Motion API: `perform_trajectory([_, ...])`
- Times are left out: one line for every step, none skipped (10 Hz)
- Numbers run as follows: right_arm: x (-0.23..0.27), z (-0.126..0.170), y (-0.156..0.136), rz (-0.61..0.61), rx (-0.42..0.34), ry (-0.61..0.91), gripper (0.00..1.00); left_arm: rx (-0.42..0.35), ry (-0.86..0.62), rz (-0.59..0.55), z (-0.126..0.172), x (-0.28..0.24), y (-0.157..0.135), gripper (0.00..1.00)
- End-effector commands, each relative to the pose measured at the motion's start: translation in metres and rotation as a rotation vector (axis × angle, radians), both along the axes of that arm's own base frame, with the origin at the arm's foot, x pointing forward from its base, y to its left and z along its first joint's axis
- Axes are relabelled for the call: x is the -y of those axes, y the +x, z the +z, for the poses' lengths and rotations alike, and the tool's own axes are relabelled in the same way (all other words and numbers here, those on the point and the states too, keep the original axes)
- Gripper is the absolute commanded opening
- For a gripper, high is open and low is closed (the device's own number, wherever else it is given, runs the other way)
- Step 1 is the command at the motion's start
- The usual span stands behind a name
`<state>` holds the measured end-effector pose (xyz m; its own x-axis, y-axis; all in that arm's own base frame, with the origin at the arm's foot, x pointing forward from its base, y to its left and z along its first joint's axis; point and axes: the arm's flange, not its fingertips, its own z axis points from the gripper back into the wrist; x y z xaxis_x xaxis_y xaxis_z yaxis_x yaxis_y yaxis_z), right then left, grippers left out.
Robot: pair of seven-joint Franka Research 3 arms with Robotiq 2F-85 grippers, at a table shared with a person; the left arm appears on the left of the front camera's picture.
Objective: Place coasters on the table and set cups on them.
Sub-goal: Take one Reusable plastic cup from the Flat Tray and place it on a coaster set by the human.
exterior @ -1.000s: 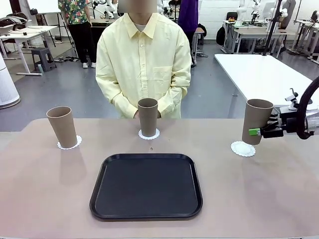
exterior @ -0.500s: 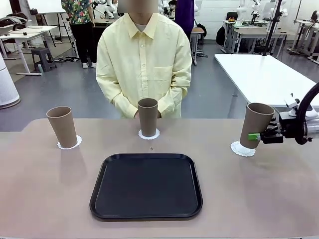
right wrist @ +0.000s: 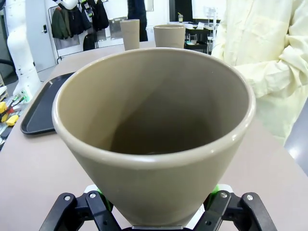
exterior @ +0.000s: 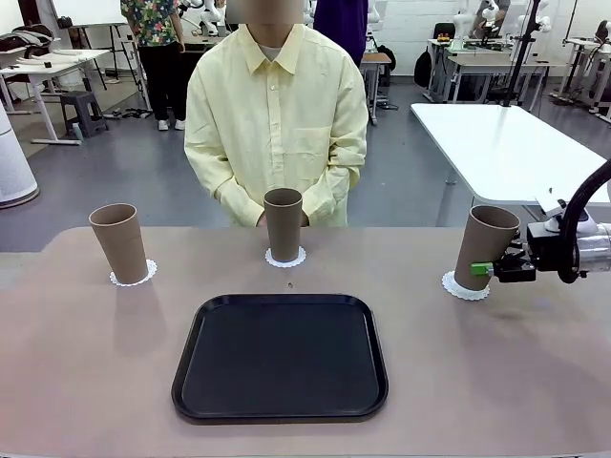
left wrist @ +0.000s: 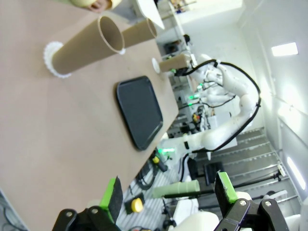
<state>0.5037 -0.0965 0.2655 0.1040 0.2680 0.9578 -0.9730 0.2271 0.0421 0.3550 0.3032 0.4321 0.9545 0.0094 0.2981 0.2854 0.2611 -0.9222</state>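
The third cup (exterior: 481, 247) is clamped low down by the right gripper (exterior: 493, 269) and is upright on its coaster (exterior: 465, 286), apparently touching it. If released so, it should stay standing. Farther, two cups are already set on coasters.

You see three matte brown-beige cups (exterior: 119, 242) (exterior: 283, 223) (exterior: 480, 247), each on a white coaster (exterior: 134, 278) (exterior: 285, 258) (exterior: 463, 287) with a lacy scalloped edge. The table (exterior: 95, 382) is plain beige-tan, the tray (exterior: 280, 358) solid black. The right gripper (exterior: 489, 270) is black with bright green pads on a white arm; the left gripper (left wrist: 168, 195) looks the same. The person (exterior: 277, 114) wears a pale yellow shirt.
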Motion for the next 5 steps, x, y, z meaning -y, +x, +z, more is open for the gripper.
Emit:
perform_trajectory([-0.0014, -0.0038, 0.0106, -0.021, 0.012, -0.002, 0.82, -0.001, 0.002, 0.004, 0.0022, -0.0008, -0.0010, 1.00])
perform_trajectory([-0.0017, -0.0047, 0.0112, -0.022, 0.008, -0.006, 0.82, -0.001, 0.002, 0.004, 0.0022, -0.0008, -0.0010, 1.00])
perform_trajectory([-0.0020, -0.0048, 0.0125, -0.022, 0.004, -0.007, 0.82, -0.001, 0.002, 0.004, 0.0022, -0.0008, -0.0010, 1.00])
perform_trajectory([-0.0023, -0.0065, 0.0139, -0.022, -0.003, -0.010, 0.82, -0.001, 0.002, 0.004, 0.0022, -0.0008, -0.0010, 1.00])
perform_trajectory([-0.0015, -0.0101, 0.0149, -0.026, -0.010, -0.017, 0.82, -0.001, 0.002, 0.004, 0.0022, -0.0008, -0.0010, 1.00])
